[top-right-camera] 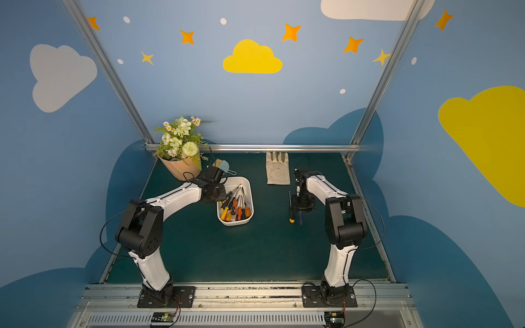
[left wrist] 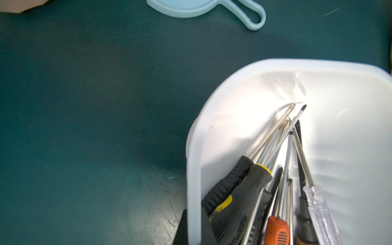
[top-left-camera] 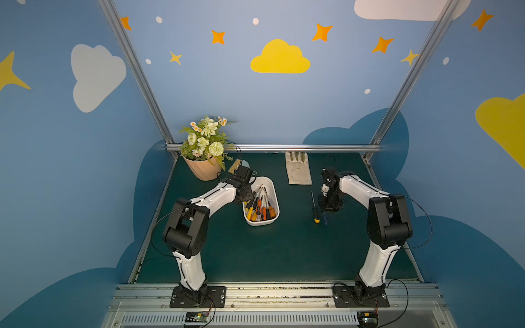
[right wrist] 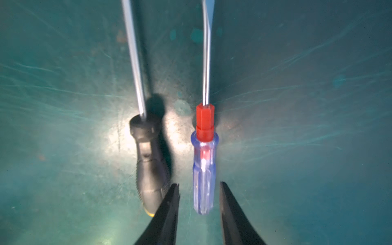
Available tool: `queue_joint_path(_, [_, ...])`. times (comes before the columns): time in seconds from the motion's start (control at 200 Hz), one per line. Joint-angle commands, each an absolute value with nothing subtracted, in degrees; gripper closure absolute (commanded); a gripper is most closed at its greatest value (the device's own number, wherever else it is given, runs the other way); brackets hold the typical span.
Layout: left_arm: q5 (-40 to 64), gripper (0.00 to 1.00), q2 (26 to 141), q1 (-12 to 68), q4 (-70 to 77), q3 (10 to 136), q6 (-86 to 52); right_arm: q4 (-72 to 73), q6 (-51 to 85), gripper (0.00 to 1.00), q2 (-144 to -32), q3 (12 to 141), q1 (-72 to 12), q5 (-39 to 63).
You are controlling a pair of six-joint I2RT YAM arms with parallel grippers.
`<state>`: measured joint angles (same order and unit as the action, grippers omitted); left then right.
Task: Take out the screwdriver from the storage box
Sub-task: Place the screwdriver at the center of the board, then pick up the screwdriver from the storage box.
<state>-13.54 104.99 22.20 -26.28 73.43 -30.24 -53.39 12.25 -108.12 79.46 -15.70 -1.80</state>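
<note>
Nearest the lens, in the right wrist view: my right jaws (right wrist: pixel 199 184) stand apart, one finger (right wrist: pixel 169 203) on each side of the handle end of the blue-clear screwdriver (right wrist: pixel 204 169). A gap shows on both sides, so nothing is gripped.

The blue-clear screwdriver, with a red collar at the shaft, lies flat on the counter (top-left-camera: pixel 284 250). Just beside it, roughly parallel and not touching, lies a black screwdriver (right wrist: pixel 150 165) with a yellow butt, also seen in a top view (top-left-camera: pixel 314 208). Both rest well apart from the storage box (top-left-camera: pixel 262 223).

In both top views my left jaws (top-left-camera: pixel 245 196) sit at the near-left wall of the storage box. They are clenched. In the left wrist view one black finger (left wrist: pixel 182 228) shows outside the wall (left wrist: pixel 194 169); the other is hidden, so I judge that they pinch the wall to steady the box.

Inside the box lies a bundle of other screwdrivers (top-left-camera: pixel 260 208), with black, yellow, orange and clear handles and their tips pointing to the far end.

Progress, as a judgement: the removal is still under way, with a screwdriver out of the box and set down. What is left is taking my right jaws back to the box for more screwdrivers. How many more tools are wanted, I cannot tell.
</note>
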Motion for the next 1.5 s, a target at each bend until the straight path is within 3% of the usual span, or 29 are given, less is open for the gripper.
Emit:
queue_joint_path(0.0, [-13.4, 0.98, 102.8, 22.4, -25.7, 74.7, -29.8, -54.7, 13.3, 0.62, -103.7, 81.7, -16.1, -3.2])
queue_joint_path(0.396, [-11.5, 0.98, 101.0, 22.3, -23.6, 73.3, -30.1, -55.9, 10.7, 0.53, -96.3, 89.1, -24.0, -0.8])
queue_joint_path(0.536, [-10.3, 0.98, 99.7, 22.3, -21.7, 72.2, -30.1, -54.2, 11.3, 0.50, -97.0, 91.5, -29.0, 4.8])
queue_joint_path(0.956, [-8.4, 0.98, 96.7, 22.3, -14.5, 67.3, -31.3, -46.3, 19.5, 0.50, -106.9, 96.4, -39.2, 15.3])
queue_joint_path(1.492, [-8.9, 0.98, 97.2, 22.4, -16.6, 68.4, -31.3, -47.7, 24.1, 0.46, -122.5, 107.2, -44.6, 15.1])
